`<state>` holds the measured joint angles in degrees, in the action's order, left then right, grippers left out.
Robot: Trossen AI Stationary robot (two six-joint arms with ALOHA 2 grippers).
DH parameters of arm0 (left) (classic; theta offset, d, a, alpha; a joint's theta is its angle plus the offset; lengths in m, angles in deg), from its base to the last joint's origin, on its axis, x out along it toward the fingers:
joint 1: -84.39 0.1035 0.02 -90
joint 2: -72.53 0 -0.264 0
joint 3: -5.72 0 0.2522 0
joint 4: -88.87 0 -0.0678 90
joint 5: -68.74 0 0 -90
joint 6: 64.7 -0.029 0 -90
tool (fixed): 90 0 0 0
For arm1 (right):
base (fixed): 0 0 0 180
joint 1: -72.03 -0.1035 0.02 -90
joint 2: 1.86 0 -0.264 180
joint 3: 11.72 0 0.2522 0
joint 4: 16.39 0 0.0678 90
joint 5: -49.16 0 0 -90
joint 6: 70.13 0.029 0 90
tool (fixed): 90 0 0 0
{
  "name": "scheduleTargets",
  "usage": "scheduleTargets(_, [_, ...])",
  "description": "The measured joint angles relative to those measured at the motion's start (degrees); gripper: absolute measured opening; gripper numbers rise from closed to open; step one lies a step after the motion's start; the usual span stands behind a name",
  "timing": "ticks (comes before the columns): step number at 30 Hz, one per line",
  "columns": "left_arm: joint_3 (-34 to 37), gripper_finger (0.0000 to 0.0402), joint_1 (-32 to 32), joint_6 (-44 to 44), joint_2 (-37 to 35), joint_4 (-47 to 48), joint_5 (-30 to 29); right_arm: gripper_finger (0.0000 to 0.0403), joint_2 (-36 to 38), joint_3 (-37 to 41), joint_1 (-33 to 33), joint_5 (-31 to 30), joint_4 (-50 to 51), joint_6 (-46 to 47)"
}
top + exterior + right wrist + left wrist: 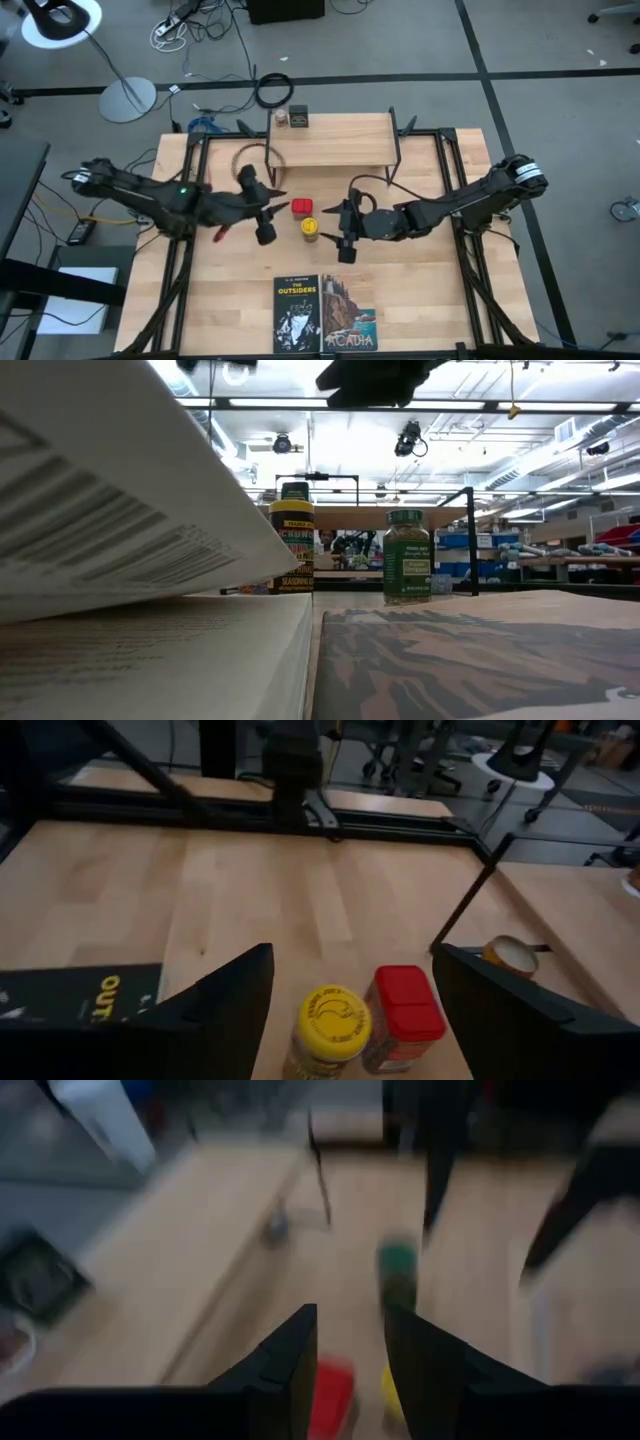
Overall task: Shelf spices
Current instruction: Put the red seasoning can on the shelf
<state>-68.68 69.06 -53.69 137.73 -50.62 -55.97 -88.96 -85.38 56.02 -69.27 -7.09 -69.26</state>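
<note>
Currently right end effector [350, 1010] is hanging spread wide over the yellow-lidded jar [333, 1018], red tin [408, 1002] touching beside it. Risk: one finger clipping the tin. Left end effector [350, 1350], slightly parted, empty, is crowding nearby. Shelf [333, 140] beyond.

Grey carpeted floor [560, 60] around the wooden table [420, 290], crossed by dark tape lines; white floor lamp [62, 20] and tangled cables [195, 25] behind; bright ceiling strip lights [420, 405] overhead
</note>
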Motion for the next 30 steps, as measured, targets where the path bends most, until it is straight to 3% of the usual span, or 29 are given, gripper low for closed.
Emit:
scheduleTargets(3, [1.3,0.0126,2.7,1.3,1.6,4.9,5.3,0.0269,0.7,0.0,0.8,0.0,0.0,0.2])
scheduleTargets(12, [6.5,0.0130,8.6,-2.1,7.0,0.8,6.4,0.0260,5.5,0.0,0.1,-5.0,-1.1,-3.5])
scheduleTargets(15, [6.6,0.0135,10.9,-3.7,10.6,0.4,9.9,0.0257,7.1,0.0,0.0,-5.2,-1.6,-4.6])
scheduleTargets(21, [6.6,0.0199,13.3,-6.7,16.9,-0.9,13.0,0.0253,9.4,0.0,-0.1,-5.2,-1.9,-5.1])
scheduleTargets(26, [6.6,0.0264,15.1,-7.8,17.7,-1.5,14.0,0.0248,10.0,0.0,-0.5,-5.1,-1.9,-5.8])
scheduleTargets(30, [6.6,0.0286,16.9,-7.8,17.8,-1.7,18.7,0.0247,10.0,0.0,-0.7,-5.1,-1.4,-6.1])
